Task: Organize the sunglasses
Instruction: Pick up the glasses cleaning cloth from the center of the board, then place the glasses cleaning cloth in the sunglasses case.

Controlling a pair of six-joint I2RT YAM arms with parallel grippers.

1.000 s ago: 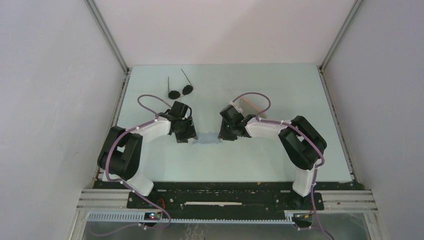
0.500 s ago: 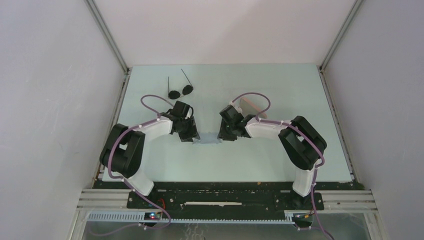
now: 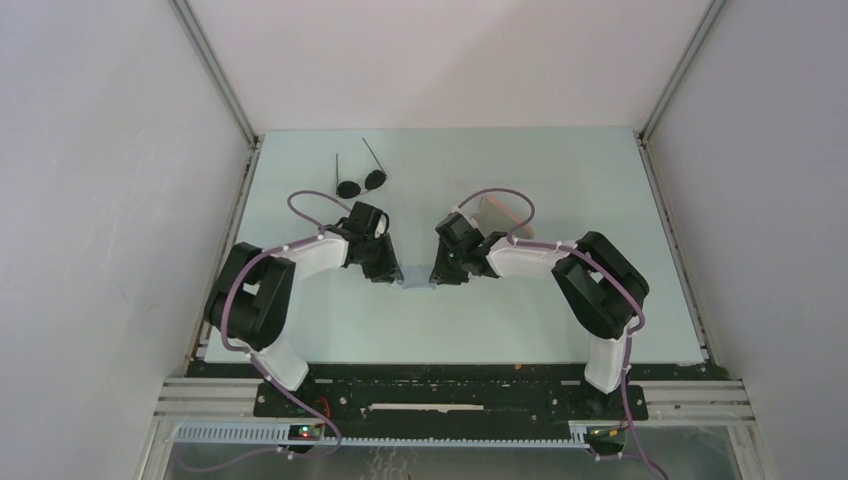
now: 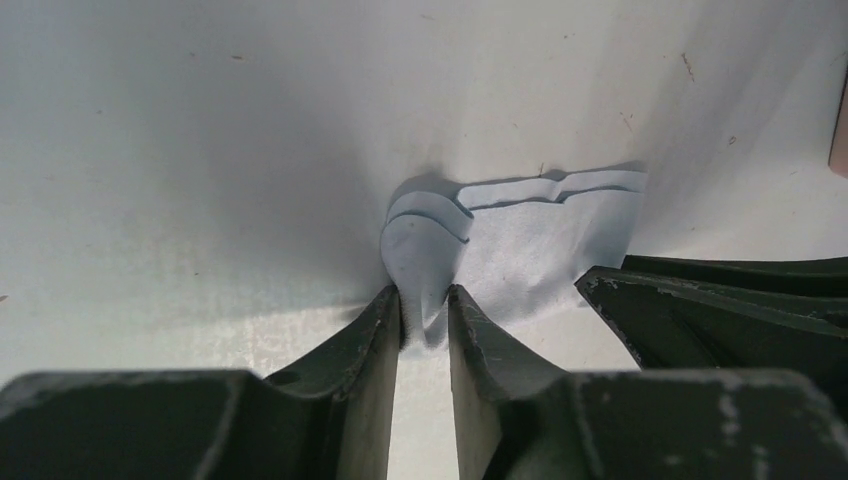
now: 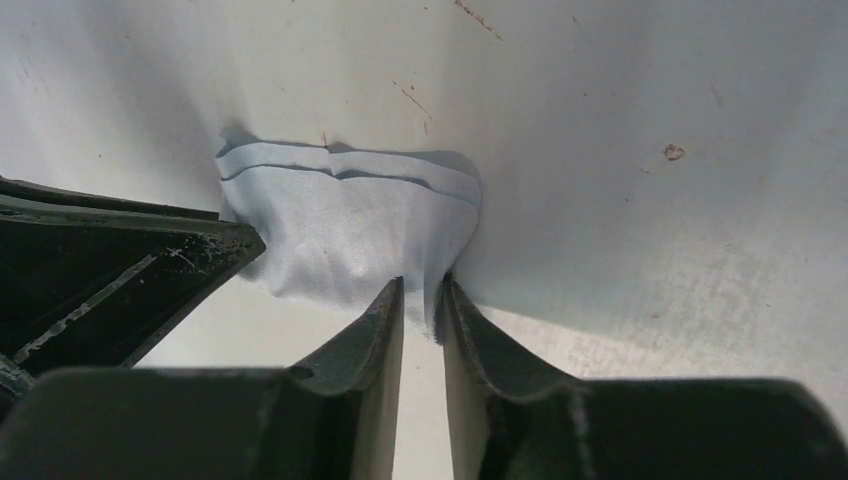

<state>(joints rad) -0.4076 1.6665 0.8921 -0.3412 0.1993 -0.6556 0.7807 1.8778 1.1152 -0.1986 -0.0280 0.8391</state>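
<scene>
The sunglasses [image 3: 360, 181], two dark round lenses with thin black arms spread open, lie on the table at the back left, beyond my left gripper. The light blue cloth [image 3: 417, 279] lies bunched at the table's middle between both grippers. My left gripper [image 3: 394, 274] is closing on the cloth's left end [image 4: 425, 255]. My right gripper [image 3: 436, 275] is closing on the cloth's right end [image 5: 350, 220]. Each wrist view shows the other gripper's dark fingers beside the cloth.
A pink oblong case [image 3: 497, 215] lies behind my right wrist, partly hidden by it and its cable. Its edge shows at the right border of the left wrist view [image 4: 840, 125]. Metal frame rails run along the table's left and right sides.
Both grippers have moved toward each other, and the cloth between them has bunched up shorter. The sunglasses and the case have not moved.
</scene>
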